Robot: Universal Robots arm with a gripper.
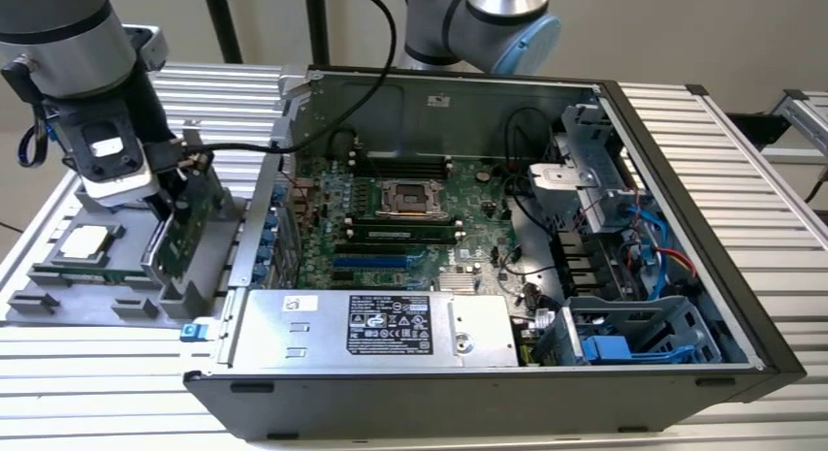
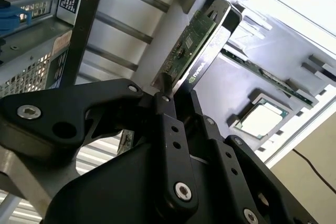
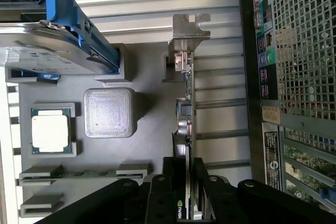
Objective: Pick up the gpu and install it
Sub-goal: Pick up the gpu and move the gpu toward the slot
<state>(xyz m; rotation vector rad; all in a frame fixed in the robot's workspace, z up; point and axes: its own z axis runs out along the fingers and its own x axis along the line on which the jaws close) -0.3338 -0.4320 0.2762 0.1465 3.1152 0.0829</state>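
Note:
The gpu (image 1: 182,234) stands on its edge in the grey tray (image 1: 58,306), on the exterior view's left beside the open computer case (image 1: 428,412). My gripper (image 1: 166,201) comes down on it from above. In both wrist views the black fingers (image 3: 176,187) press both faces of the card, so the gripper (image 3: 188,182) is shut on it. The green board and silver-grey shroud of the gpu (image 2: 191,40) run away from the gripper (image 2: 167,96). The silver bracket sits at the far end of the gpu (image 3: 186,90). I cannot tell whether the card has left its slot in the tray.
The case holds the motherboard (image 1: 388,228), blue expansion slots (image 1: 372,263), a silver power supply (image 1: 375,330) and drive cages (image 1: 621,335). The tray (image 3: 147,129) also carries a hard drive with blue rails (image 3: 47,51), a processor chip (image 3: 50,132) and a RAM stick (image 3: 79,172).

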